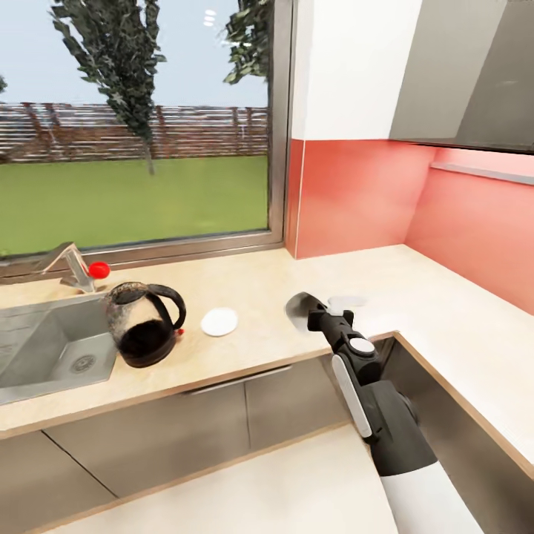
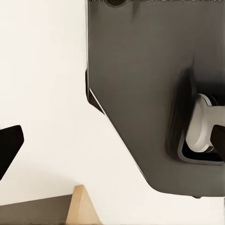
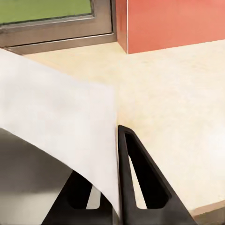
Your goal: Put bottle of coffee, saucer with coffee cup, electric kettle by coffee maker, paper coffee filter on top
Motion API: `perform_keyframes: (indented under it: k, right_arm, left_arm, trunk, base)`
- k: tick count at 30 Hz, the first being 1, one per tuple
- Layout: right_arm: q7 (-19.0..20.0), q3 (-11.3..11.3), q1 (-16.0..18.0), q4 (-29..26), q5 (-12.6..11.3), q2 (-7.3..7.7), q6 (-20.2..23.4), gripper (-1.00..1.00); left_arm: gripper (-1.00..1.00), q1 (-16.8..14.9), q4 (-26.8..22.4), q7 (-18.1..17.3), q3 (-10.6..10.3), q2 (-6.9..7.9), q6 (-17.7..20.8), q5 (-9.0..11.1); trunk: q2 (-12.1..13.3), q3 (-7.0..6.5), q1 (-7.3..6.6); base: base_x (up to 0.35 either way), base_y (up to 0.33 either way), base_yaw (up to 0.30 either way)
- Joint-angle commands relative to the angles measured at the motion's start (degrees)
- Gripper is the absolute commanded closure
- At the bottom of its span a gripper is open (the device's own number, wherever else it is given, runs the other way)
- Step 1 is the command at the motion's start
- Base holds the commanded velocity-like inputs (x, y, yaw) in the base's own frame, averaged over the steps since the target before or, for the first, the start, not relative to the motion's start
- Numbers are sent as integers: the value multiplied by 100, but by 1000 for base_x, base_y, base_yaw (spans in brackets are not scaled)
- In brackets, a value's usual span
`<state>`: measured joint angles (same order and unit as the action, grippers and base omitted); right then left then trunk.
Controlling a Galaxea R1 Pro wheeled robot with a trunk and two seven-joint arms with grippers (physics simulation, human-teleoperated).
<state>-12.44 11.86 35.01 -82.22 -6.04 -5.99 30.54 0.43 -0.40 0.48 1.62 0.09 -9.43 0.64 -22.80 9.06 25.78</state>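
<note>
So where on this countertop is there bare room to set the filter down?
The right tool holds the paper filter. Bare countertop runs between the saucer and that tool, and along the red wall's corner stretch. It's crowded at the sink beside the kettle.

Black kettle [image 1: 144, 326]; white saucer [image 1: 219, 322]; beige countertop [image 1: 252, 289]; coral-red wall [image 1: 356, 196]; the filter [image 3: 61, 126] looks white, perhaps greyish.
</note>
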Motion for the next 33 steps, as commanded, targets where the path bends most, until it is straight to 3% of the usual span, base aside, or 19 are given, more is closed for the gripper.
perform_keyframes:
  k: [1,10,33]
  right_arm:
    - [-59,9,5,-5,-81,1,13,100]
    - [-61,9,5,-12,-81,1,13,100]
    - [-57,9,5,-12,-81,1,13,100]
  left_arm:
    - [-100,1,-4,5,13,0,-15,6]
    - [-100,1,-4,5,13,-7,-15,6]
    - [-100,1,-13,14,13,-9,-15,6]
  trunk:
    - [-11,7,0]
    - [-11,-41,0]
    - [-11,-174,0]
  base:
    - [-336,0,266]
    - [-336,-26,230]
    - [-313,-140,220]
